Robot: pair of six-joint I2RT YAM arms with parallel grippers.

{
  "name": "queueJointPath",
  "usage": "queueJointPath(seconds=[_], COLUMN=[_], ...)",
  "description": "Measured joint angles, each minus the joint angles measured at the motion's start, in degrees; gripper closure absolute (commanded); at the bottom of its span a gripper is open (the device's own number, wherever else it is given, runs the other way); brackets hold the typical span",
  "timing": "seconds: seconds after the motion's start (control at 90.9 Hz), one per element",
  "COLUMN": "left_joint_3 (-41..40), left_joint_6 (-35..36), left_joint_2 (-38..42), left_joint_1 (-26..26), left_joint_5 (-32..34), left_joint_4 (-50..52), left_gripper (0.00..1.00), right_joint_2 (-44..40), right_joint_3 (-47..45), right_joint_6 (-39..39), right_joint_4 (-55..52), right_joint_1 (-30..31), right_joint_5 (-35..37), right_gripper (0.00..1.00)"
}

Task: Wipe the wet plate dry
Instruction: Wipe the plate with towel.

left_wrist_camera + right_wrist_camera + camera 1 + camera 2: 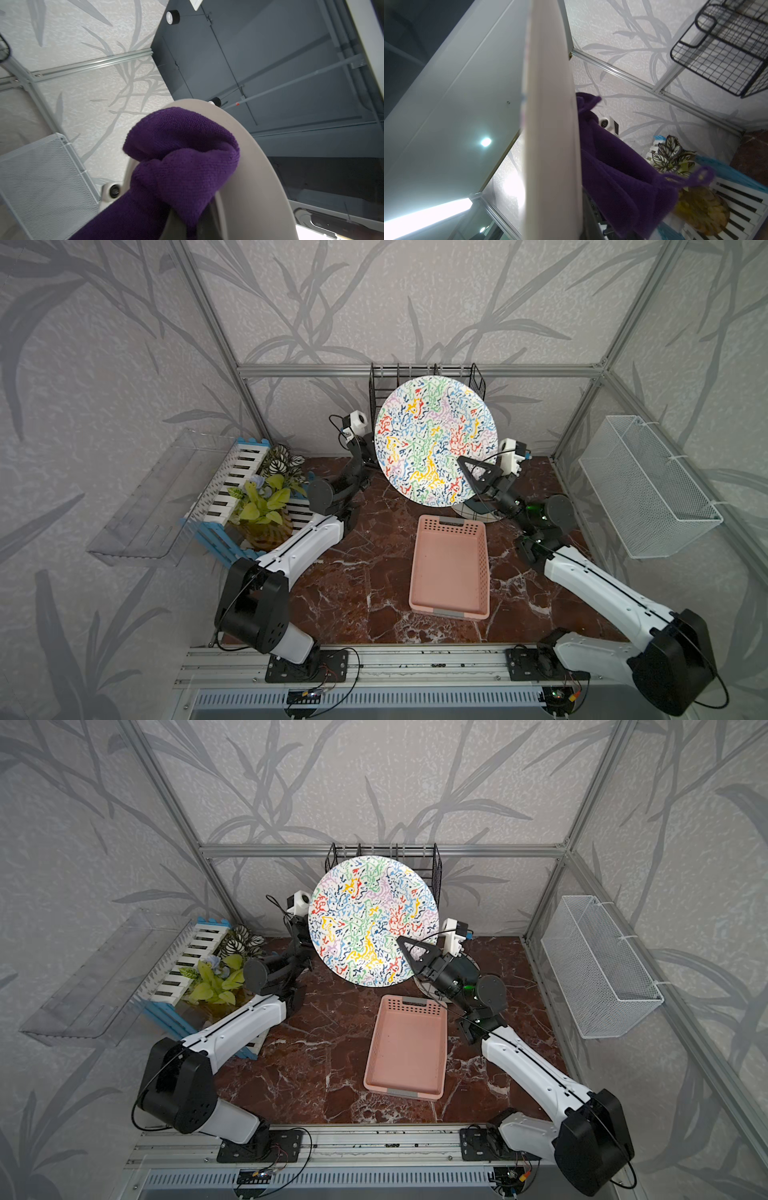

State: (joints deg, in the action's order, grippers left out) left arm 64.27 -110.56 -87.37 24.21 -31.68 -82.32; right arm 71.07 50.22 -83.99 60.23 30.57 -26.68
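In both top views a large round plate (432, 439) (372, 919) with a many-coloured squiggle pattern is held up in the air, tilted, its patterned face towards the camera. My right gripper (465, 466) (405, 946) is shut on its lower right rim. The right wrist view shows that rim (550, 124) edge-on. Behind it a purple cloth (612, 176) lies against the plate's back. In the left wrist view my left gripper (187, 226) is shut on the bunched cloth (180, 158), which presses on the plain underside (249, 176). The plate hides this gripper in the top views.
A pink plastic basket (451, 568) lies on the marble table below the plate. Behind the plate stands a black wire rack (428, 377). A white mesh basket (648, 485) hangs on the right wall. At the left are a potted plant (266, 497) and a clear shelf (153, 497).
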Motion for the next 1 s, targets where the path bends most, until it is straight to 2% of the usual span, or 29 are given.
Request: queueJointPath(seconds=[0.121, 0.242, 0.418, 0.539, 0.682, 0.847, 1.001], left_joint_3=[0.0, -0.4, 2.4, 9.9, 16.8, 14.2, 7.3], left_joint_6=[-1.1, -1.2, -3.3, -5.8, -7.8, -7.8, -6.1], left_joint_2=[-1.4, -2.3, -2.8, -6.6, -11.6, -11.9, -9.0], left_joint_1=[5.2, 9.4, 6.0, 4.3, 6.8, 11.9, 14.3], left_joint_5=[3.6, 5.4, 6.7, 8.3, 9.0, 10.8, 11.3], left_joint_4=[-1.0, -1.0, -2.3, -4.3, -6.1, -5.6, -4.8], left_gripper=[1.0, 1.0, 1.0, 1.0, 1.0, 1.0, 1.0], right_joint_2=[3.7, 5.5, 3.1, 0.3, 0.3, 4.5, 6.8], right_joint_3=[3.9, 8.1, 5.9, 2.1, 1.3, 7.2, 11.7], right_joint_6=[0.2, -0.2, -0.7, 1.2, 4.0, 4.7, 2.0], right_joint_4=[3.1, 4.3, 4.3, 3.5, 4.6, 5.8, 6.3], right_joint_1=[0.5, -2.2, -6.1, -0.8, 5.1, 2.6, -3.9], right_joint_5=[-0.3, -0.1, 1.2, 1.6, 1.8, 0.8, 0.5], right_gripper=[1.0, 1.0, 1.0, 1.0, 1.0, 1.0, 1.0])
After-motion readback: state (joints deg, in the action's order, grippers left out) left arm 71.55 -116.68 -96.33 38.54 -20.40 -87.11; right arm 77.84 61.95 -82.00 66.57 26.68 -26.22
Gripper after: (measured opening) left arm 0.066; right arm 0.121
